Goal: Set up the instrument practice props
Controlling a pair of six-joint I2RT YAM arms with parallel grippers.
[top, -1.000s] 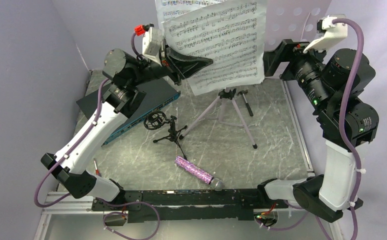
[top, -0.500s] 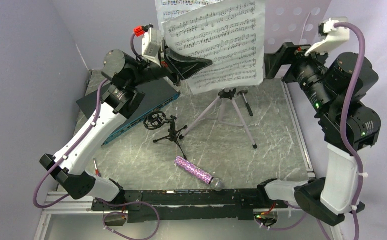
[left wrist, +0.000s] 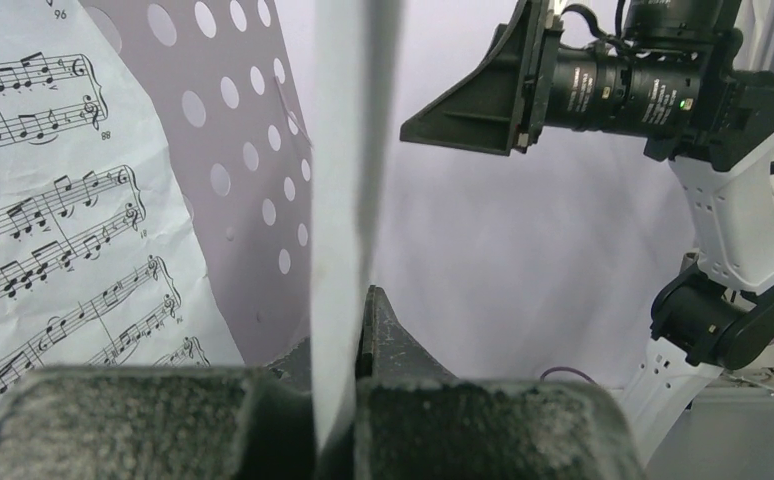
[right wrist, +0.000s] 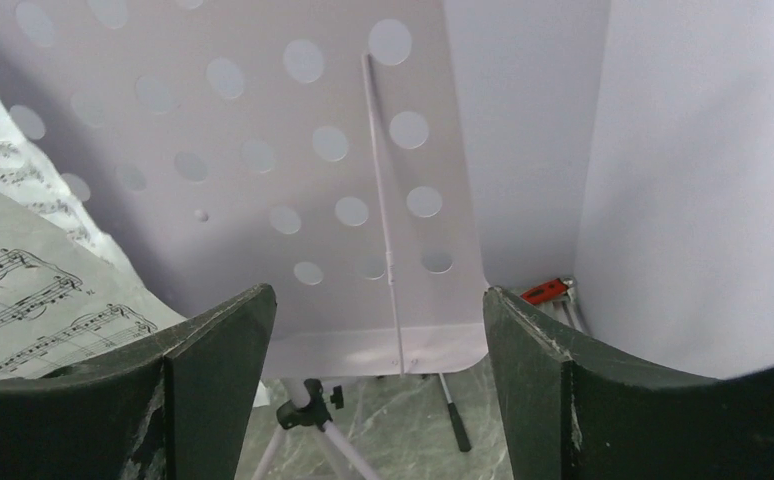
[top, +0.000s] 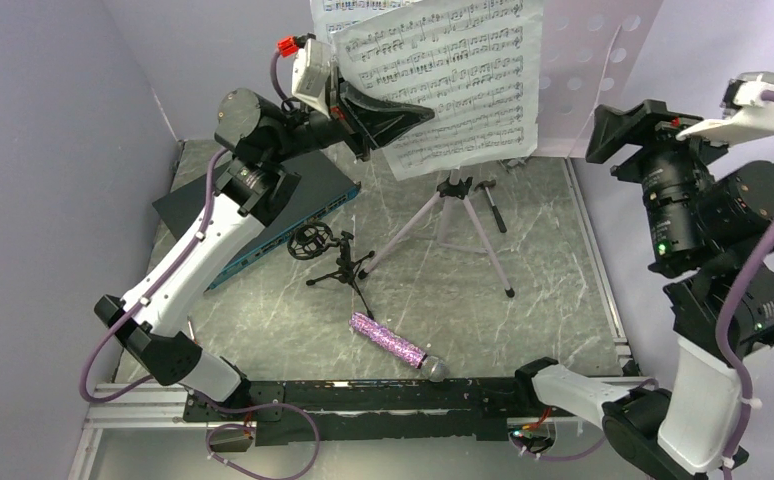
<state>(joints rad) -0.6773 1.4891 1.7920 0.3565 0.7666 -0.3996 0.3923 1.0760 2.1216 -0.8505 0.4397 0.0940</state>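
Note:
The pale-lilac perforated music stand stands on its silver tripod at the back. My left gripper is shut on the left edge of a white sheet-music page and holds it in the air in front of the stand. In the left wrist view that page is edge-on between the jaws. A second page rests behind it on the stand's left. My right gripper is open and empty, to the right of the stand. The purple glitter microphone lies on the table near the front. The black mic stand stands left of the tripod.
A dark flat box with a teal edge lies at the back left under my left arm. A black-handled hammer lies behind the tripod. A red tool sits in the far right corner. Lilac walls close in left, back and right.
My right gripper has pulled back to the right, away from the stand's edge, and the arm has risen. My left gripper has lifted the held page slightly up and right.

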